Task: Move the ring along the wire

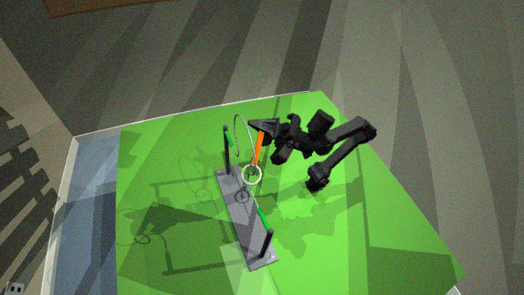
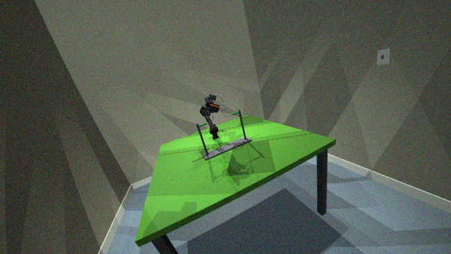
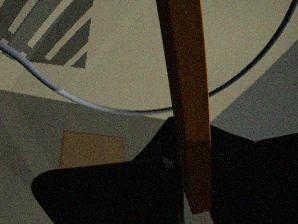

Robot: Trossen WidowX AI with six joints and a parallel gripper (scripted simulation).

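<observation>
1. Left, top view: the upper post (image 1: 226, 155) (image 2: 202, 140) stands upright on the grey base plate (image 1: 247, 227) (image 2: 227, 148). A green wire part (image 1: 229, 139) adjoins it; the thin grey wire (image 1: 235, 133) (image 3: 125, 111) then rises in a tall loop.
2. The ring (image 1: 243, 179) (image 2: 223, 108) is on the grey stretch, between the green parts. Exact clearance from the wire cannot be determined.
3. The orange handle (image 1: 258, 147) (image 2: 216, 106) (image 3: 194, 100) slants from the ring up to the gripper (image 1: 262, 131) (image 2: 210, 104) (image 3: 177, 123), whose jaws are clenched on its end.
4. The lower post (image 1: 266, 245) (image 2: 242, 126) stands at the plate's other end, beside its green part (image 1: 263, 218).
5. Right: the arm (image 1: 343, 153) (image 2: 207, 118) rises from its foot, bends sharply at the elbow and reaches back leftward, wrist raised above the table (image 1: 403, 226) (image 2: 295, 139).
</observation>
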